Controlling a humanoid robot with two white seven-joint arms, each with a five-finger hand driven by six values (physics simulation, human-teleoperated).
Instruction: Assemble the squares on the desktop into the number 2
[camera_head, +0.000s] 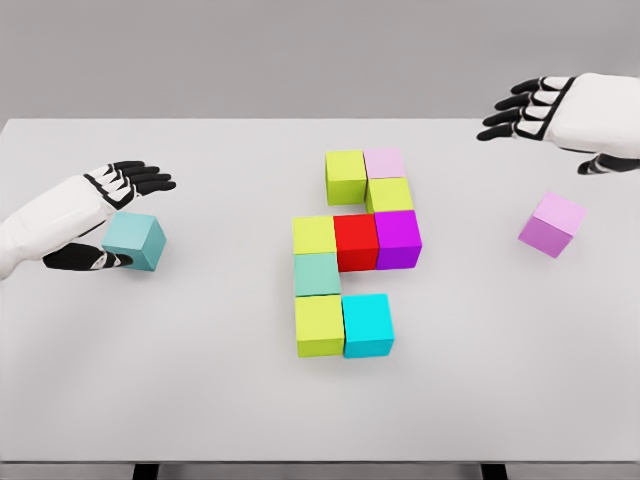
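Several coloured cubes form a shape at the table's middle: yellow-green (345, 176) and pale pink (385, 163) on top, another yellow-green (390, 194), then yellow-green (314, 235), red (355, 241) and magenta (397, 238), a mint cube (317, 273), and yellow-green (319, 325) with cyan (367, 324) at the bottom. A teal cube (134, 241) sits at the left between the thumb and fingers of my left hand (118, 222), which are spread around it. A violet cube (552, 224) lies tilted at the right. My right hand (545, 118) hovers open above it.
The white table (200, 380) runs to a front edge at the bottom of the view, with dark legs just below it. A grey wall stands behind the far edge.
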